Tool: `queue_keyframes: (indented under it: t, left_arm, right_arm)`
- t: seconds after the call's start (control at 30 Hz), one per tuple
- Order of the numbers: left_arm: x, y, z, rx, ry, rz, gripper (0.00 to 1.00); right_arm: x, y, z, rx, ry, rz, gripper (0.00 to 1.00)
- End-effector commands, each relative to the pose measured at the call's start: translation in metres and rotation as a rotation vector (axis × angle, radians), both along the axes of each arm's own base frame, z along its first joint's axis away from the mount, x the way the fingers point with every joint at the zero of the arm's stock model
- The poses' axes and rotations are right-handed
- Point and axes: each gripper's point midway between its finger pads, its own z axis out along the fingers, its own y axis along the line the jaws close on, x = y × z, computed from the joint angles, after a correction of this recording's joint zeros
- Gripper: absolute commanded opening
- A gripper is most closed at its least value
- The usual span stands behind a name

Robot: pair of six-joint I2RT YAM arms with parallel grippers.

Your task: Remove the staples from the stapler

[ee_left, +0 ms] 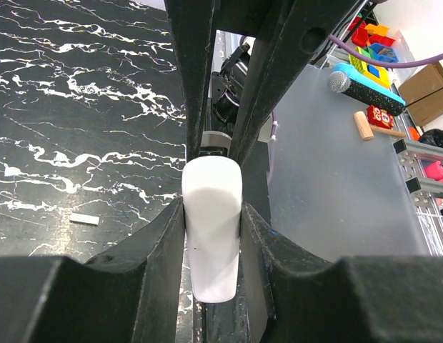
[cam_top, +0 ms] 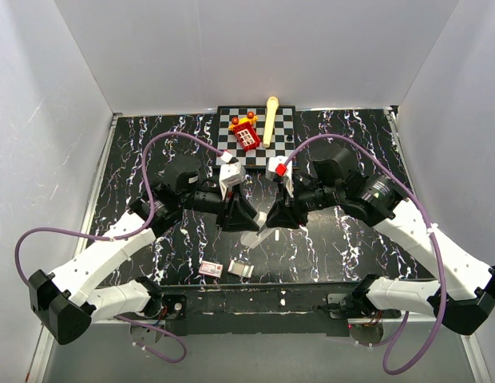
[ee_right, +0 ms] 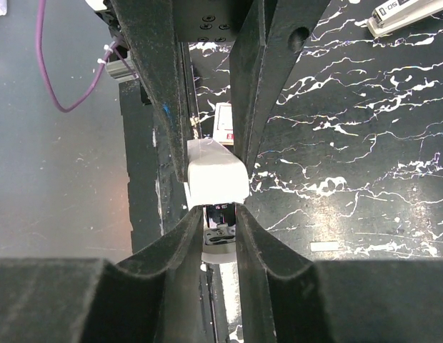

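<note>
The left gripper (ee_left: 212, 211) is pinching one end of a white rounded plastic stick (ee_left: 211, 243). The right gripper (ee_right: 218, 214) is pinching the other end, so the two grippers meet nose to nose. The stick looks lifted off the black table with white marble lines (ee_right: 364, 143). Its long side runs from one gripper to the other, along the near edge.

The small slim stapler with a silver-grey top and cream-white base (ee_right: 407, 16) is in neither gripper. It lies flat on the table, well apart from the stick. From the right gripper it is ahead, past the fingertips, and off toward the far side. That looks like the left arm's side, so I think the left arm is nearer. The top camera does not show it; maybe the left arm hides it. Its long side lies nearly across the right wrist picture, tipped up a little at the right. Only part shows, so I cannot tell which end is the front.

A tiny thin pale strip of staples (ee_right: 323, 246) lies flat on the table, on the far side of the grippers. I think a gripper must drop the stick before reaching the stapler.
</note>
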Motion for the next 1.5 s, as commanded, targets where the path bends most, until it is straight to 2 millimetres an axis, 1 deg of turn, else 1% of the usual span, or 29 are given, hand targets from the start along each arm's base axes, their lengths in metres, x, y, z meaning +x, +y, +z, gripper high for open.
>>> queue_keyframes:
  t: [0.0,0.1,0.27,0.37,0.43,0.47,0.5,0.67,0.8,0.87,1.03,1.1,1.17,1.3,1.4,1.47]
  left_arm:
    - [-0.007,0.002,0.023,-0.074,-0.067,-0.027,0.00]
    - [-0.008,0.002,0.023,-0.079,-0.071,-0.026,0.00]
    - [-0.009,0.002,0.027,-0.091,-0.078,-0.028,0.00]
    - [-0.009,0.003,0.032,-0.102,-0.089,-0.022,0.00]
    - [-0.010,0.004,0.036,-0.113,-0.099,-0.015,0.00]
    - [-0.010,0.004,0.039,-0.120,-0.107,-0.011,0.00]
    - [-0.009,0.005,0.042,-0.126,-0.113,-0.003,0.00]
    - [-0.005,0.009,0.056,-0.162,-0.141,0.063,0.00]
    - [-0.003,0.013,0.065,-0.195,-0.155,0.116,0.00]
    - [-0.001,0.015,0.069,-0.206,-0.159,0.139,0.00]
    - [0.003,0.017,0.077,-0.224,-0.170,0.178,0.00]
    - [0.003,0.017,0.078,-0.226,-0.170,0.178,0.00]
    - [0.003,0.015,0.077,-0.221,-0.162,0.168,0.00]
    - [0.006,0.011,0.066,-0.194,-0.135,0.158,0.00]
    - [0.010,0.010,0.059,-0.178,-0.131,0.176,0.00]
    - [0.014,0.010,0.053,-0.158,-0.121,0.186,0.00]
  right_arm:
    - [-0.006,0.004,0.006,0.023,-0.003,0.035,0.32]
    - [-0.009,0.006,0.007,0.024,0.000,0.046,0.31]
    - [-0.017,0.009,0.003,0.019,0.037,0.086,0.30]
    - [-0.025,0.008,-0.001,0.019,0.064,0.116,0.17]
    - [-0.031,0.007,-0.005,0.019,0.083,0.137,0.09]
    - [-0.033,0.006,-0.006,0.022,0.086,0.141,0.02]
    - [-0.036,0.004,-0.008,0.020,0.092,0.141,0.01]
    - [-0.046,-0.004,-0.017,0.052,0.110,0.129,0.01]
    - [-0.054,-0.012,-0.034,0.050,0.143,0.110,0.01]
    - [-0.058,-0.014,-0.039,0.051,0.156,0.107,0.01]
    - [-0.062,-0.017,-0.046,0.055,0.169,0.096,0.01]
    - [-0.061,-0.017,-0.045,0.069,0.163,0.085,0.01]
    - [-0.058,-0.014,-0.039,0.087,0.148,0.077,0.01]
    - [-0.050,-0.012,-0.020,0.114,0.107,0.048,0.01]
    - [-0.043,-0.014,-0.006,0.130,0.058,0.010,0.07]
    - [-0.036,-0.016,0.000,0.133,0.029,-0.029,0.18]
